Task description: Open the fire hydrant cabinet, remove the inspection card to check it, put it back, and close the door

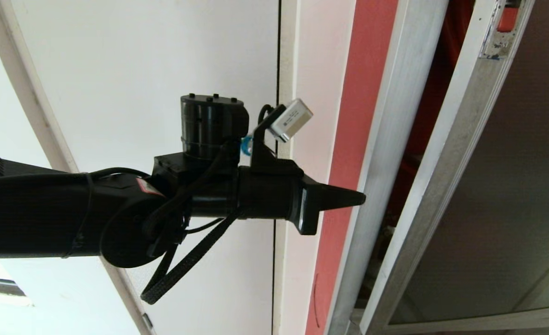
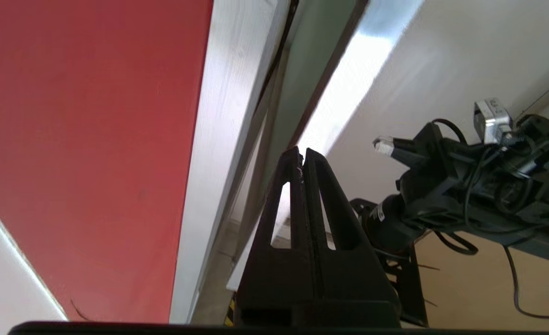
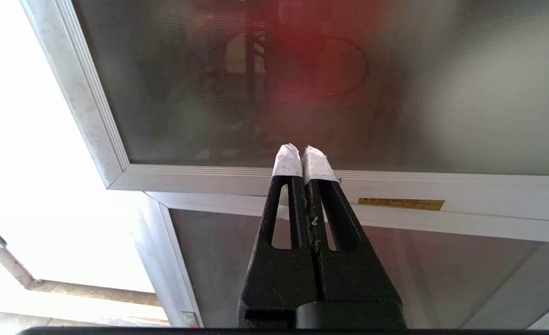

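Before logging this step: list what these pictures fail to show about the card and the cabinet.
- Inspection card: in no view.
- Fire hydrant cabinet interior: head view shows only a dark red slit; the door covers the rest.
- Through the door's glass, right wrist view: only a blurred red shape.
- Left gripper: whether it touches the cabinet frame is unclear.

Cabinet interior mostly hidden behind door, cut off at 3 o'clock; red shape behind glass blurred.

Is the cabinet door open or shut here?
Ajar: the door stands off the cabinet frame, red interior visible between; shut left gripper points there.
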Motion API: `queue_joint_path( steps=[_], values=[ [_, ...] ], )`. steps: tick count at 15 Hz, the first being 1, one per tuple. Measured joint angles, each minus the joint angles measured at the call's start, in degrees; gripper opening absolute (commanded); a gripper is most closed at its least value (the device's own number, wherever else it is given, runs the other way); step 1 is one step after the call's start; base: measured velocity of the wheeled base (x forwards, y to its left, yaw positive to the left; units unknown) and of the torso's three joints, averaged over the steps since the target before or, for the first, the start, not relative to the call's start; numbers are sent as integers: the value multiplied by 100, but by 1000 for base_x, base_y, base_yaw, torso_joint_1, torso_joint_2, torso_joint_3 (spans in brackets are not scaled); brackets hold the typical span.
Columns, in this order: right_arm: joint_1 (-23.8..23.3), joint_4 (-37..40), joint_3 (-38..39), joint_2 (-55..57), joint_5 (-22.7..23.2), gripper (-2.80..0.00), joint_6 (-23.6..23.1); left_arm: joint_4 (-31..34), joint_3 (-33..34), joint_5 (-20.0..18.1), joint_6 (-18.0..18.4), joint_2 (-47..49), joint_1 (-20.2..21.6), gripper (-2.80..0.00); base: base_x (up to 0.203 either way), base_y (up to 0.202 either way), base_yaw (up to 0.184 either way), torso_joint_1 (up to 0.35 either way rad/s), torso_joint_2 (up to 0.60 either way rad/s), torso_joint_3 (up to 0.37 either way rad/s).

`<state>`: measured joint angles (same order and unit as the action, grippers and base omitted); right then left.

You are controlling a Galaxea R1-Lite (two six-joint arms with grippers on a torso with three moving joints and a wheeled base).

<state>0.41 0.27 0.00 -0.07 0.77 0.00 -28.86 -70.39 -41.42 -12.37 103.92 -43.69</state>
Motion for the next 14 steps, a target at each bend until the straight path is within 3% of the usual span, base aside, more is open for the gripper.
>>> queue_joint_path(
  steps=[5,14],
  values=[
    [0,0,0,0,-2,-280,0,3,-268,417,385,370,-217,-280,0,0,0,0,0,0],
    [0,-2,0,0,0,-280,0,-5,-720,755,689,724,-368,-280,0,0,0,0,0,0]
  ],
)
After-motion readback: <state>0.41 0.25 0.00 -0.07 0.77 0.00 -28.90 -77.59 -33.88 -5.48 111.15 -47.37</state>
